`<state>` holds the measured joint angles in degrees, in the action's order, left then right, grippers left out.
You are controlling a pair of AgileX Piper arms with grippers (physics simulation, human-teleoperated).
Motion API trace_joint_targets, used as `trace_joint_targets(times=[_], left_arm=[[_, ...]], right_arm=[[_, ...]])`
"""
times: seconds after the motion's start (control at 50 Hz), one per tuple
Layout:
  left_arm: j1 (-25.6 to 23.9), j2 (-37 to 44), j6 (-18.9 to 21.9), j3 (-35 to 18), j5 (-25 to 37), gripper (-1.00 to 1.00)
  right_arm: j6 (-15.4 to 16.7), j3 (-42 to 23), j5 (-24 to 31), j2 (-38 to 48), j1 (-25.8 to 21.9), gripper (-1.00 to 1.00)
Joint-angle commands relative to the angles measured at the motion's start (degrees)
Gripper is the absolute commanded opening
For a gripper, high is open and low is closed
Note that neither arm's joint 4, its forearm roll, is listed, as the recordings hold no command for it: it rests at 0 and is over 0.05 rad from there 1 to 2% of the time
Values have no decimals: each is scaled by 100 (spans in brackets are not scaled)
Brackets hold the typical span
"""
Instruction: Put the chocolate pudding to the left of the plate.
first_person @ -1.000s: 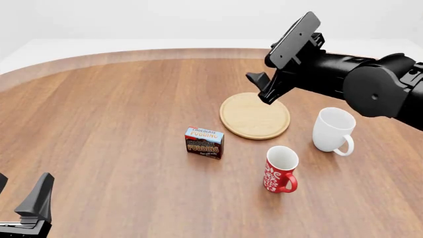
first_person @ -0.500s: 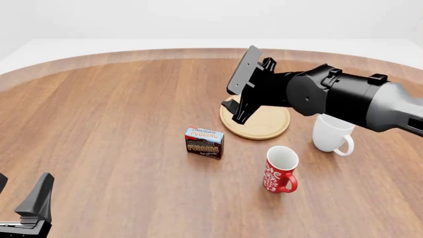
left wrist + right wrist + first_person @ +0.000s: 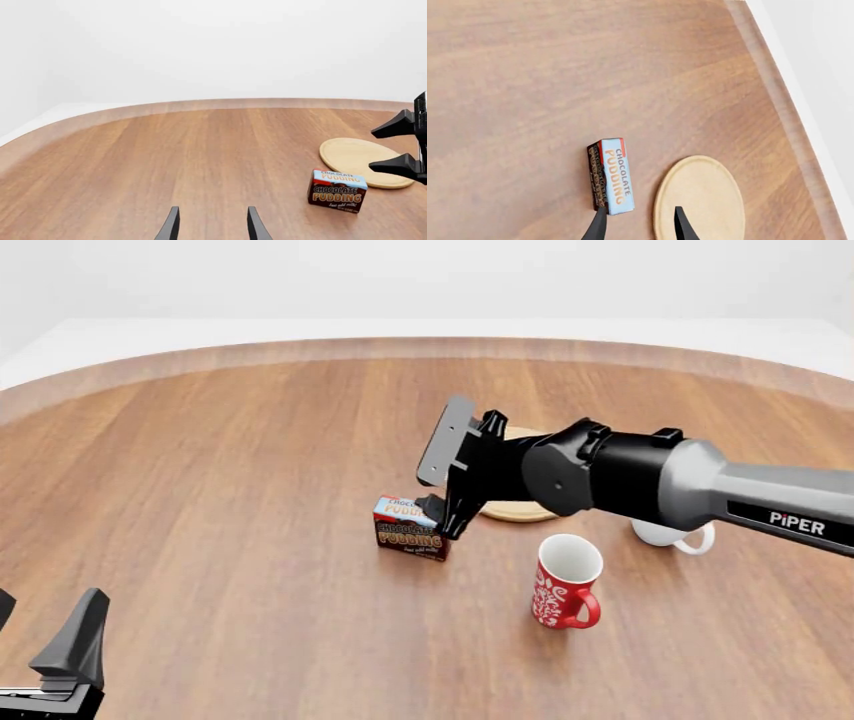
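The chocolate pudding [image 3: 411,528] is a small brown carton with a light blue top, standing on the table just left of the plate. The plate [image 3: 511,511], a light-wood disc, is mostly hidden behind my right arm in the front view. My right gripper [image 3: 445,515] is open and empty, hovering above the carton's right end and the plate's left rim. The right wrist view shows the carton [image 3: 612,175] and the plate [image 3: 699,197] below the open fingers [image 3: 598,226]. The left wrist view shows the carton [image 3: 337,190] and the plate [image 3: 363,155]. My left gripper [image 3: 38,640] is open and empty at the near left.
A red patterned mug [image 3: 567,580] stands in front of the plate. A white mug [image 3: 671,534], partly hidden by my right arm, stands to the plate's right. The table's curved far edge [image 3: 400,344] runs along the back.
My right arm has swung left and down, from above the plate's far right side to just over the pudding carton. The carton, mugs and left gripper have not moved.
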<state>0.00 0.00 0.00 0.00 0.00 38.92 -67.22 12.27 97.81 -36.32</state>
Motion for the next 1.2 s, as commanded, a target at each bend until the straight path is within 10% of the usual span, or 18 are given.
trace_joint_targets(times=[0.02,1.2], left_arm=[[0,0,0,0,0,100],[0,0,0,0,0,100]], right_arm=[[-101,136,-136,184,-217,100],[-316,293,-846,1155,74,100]])
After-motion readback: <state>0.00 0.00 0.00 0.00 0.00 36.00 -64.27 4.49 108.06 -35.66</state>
